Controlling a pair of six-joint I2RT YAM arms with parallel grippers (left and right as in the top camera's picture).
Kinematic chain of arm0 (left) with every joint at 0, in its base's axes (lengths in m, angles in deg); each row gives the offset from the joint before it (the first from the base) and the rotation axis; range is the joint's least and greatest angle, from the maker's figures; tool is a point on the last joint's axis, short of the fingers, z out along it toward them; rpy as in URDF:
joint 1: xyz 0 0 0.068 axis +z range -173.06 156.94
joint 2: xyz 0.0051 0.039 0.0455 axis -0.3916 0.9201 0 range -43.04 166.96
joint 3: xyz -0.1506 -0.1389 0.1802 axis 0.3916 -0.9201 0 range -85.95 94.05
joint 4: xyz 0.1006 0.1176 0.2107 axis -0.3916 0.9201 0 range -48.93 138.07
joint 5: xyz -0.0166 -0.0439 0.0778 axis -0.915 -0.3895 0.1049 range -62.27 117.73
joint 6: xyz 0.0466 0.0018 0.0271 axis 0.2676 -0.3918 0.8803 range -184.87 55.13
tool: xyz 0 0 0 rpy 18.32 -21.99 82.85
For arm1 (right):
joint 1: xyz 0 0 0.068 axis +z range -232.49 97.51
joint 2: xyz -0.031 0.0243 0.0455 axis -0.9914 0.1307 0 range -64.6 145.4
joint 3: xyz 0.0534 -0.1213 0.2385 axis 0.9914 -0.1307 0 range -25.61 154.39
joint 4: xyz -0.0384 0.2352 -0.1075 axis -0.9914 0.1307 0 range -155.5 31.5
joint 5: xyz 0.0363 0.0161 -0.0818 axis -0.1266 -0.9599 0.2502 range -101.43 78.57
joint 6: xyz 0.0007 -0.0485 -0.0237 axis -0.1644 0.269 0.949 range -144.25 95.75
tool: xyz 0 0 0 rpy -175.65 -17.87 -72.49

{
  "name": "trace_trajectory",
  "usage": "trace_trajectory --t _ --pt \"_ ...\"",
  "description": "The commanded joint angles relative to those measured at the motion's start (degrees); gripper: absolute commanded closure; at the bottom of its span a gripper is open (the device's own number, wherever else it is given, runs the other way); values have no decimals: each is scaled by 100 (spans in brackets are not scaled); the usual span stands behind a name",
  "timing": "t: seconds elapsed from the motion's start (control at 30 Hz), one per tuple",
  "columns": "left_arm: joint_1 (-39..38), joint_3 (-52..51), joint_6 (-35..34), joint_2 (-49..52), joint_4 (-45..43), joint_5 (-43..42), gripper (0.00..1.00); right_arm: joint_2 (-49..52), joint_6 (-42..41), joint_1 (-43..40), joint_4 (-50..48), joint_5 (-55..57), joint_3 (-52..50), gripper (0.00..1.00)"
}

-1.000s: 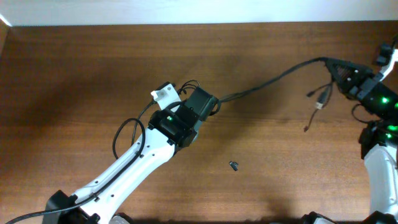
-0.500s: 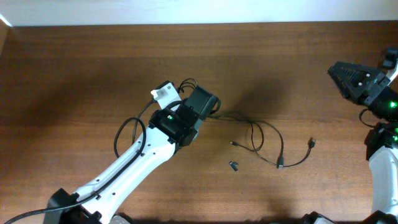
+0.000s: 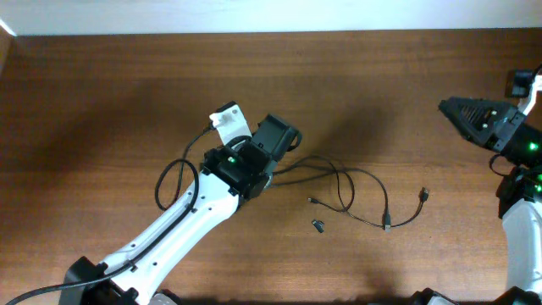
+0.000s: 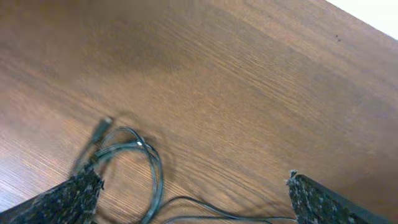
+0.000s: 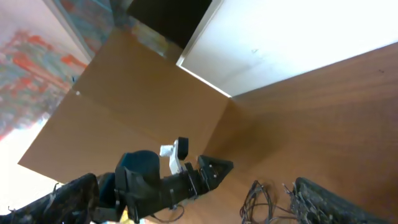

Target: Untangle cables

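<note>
The thin black cables lie loose on the wooden table, looping from the left gripper out to the right, with small plugs at the ends. My left gripper hovers over their left end, open; in the left wrist view the cables lie on the wood between its spread fingers, not pinched. My right gripper hangs open at the far right, well away from the cables. The right wrist view shows the cables far below its gripper, which holds nothing.
A tiny dark loose piece lies just in front of the cables. The left arm reaches in diagonally from the bottom left, with its own thicker black wiring looped beside it. The table's far edge meets a white wall.
The right gripper opened and dropped the cables, which fell from a taut raised line into slack loops on the table. The left gripper then opened too and shifted slightly.
</note>
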Motion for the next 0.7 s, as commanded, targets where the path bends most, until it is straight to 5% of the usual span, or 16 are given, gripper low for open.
trace_trajectory --t 0.0,0.4,0.67 --pt "26 61 723 -35 186 527 1 -68 317 264 -35 -131 -177 1" --pt "1600 61 702 -35 367 -1217 1 -68 1545 2835 92 46 -424 1" --pt "1735 59 1071 -35 1021 -1283 1 140 2334 3438 2131 1639 -426 1"
